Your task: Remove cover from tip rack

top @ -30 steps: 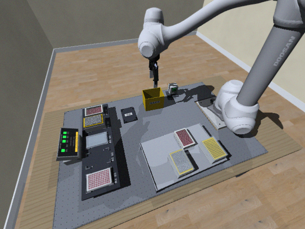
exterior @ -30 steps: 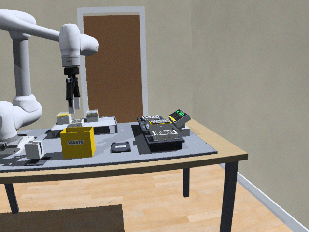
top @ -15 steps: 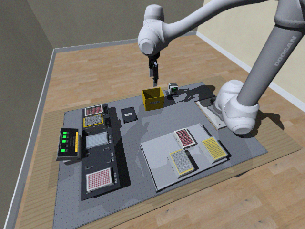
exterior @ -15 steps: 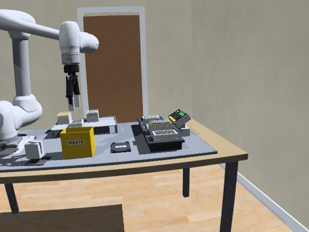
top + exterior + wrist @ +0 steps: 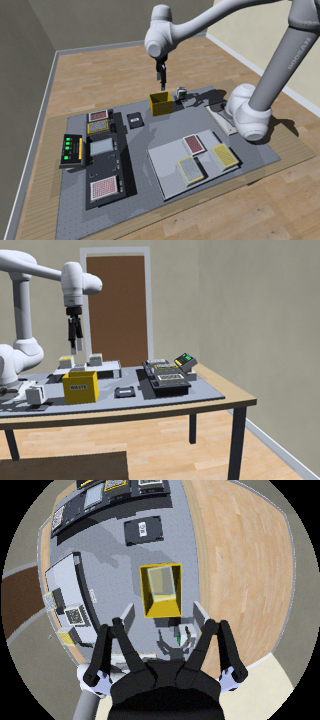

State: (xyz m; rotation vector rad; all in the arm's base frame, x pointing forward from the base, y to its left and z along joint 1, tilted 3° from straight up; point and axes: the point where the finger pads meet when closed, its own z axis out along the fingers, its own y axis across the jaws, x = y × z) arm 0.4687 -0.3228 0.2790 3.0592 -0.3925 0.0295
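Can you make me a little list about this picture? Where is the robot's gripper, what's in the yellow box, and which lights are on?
gripper: open, holding nothing, pointing down above the yellow box
yellow box: WASTE bin, upright on the grey plate
inside box: a pale flat piece, likely the cover
yellow-edged tip rack on the deck: no cover on it
panel: green lights on, yellow strip lit
spare racks: three on the pale tray

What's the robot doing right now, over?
Fingers open, empty, above the yellow WASTE bin. Pale cover lies inside the bin. Nothing blocking.
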